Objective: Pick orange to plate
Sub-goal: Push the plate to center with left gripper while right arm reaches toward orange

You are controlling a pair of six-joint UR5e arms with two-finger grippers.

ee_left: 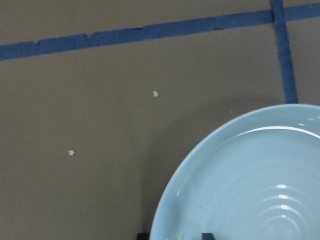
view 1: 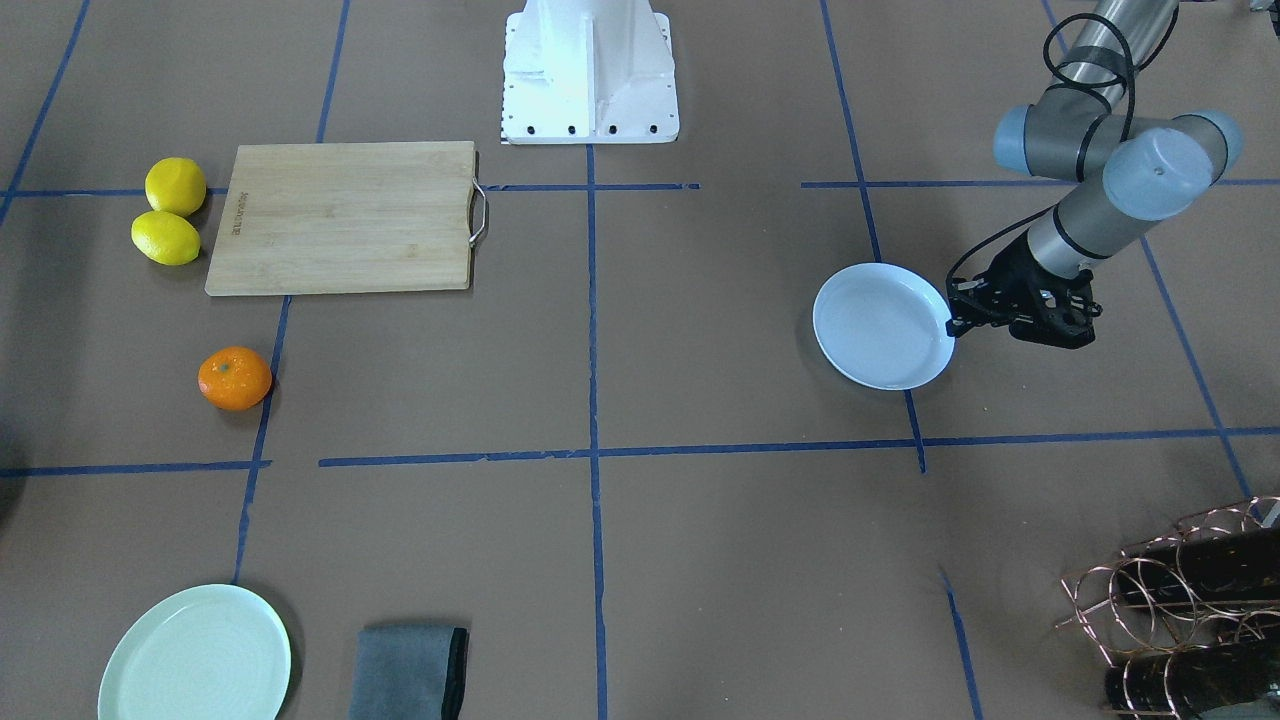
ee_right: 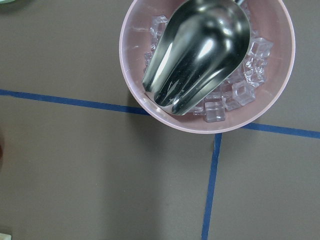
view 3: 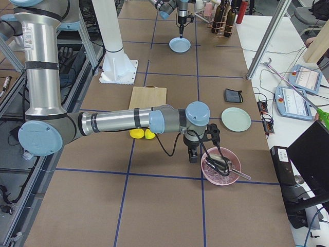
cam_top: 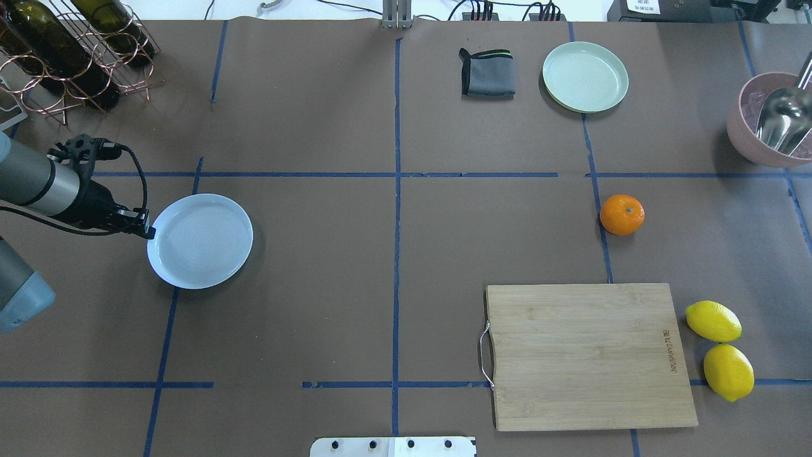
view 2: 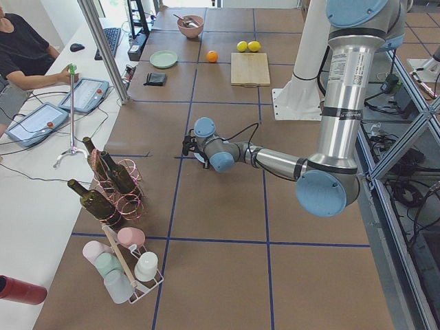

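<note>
Orange round, no long axis, stem dimple up; plate flat.

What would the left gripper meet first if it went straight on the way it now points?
Most likely the table: the left gripper points down at it, already holding the plate by its rim.

The brown, blue-taped table carries a wooden cutting board. Two lemons lie just beside the board, the orange near it, the plate well apart.
</note>
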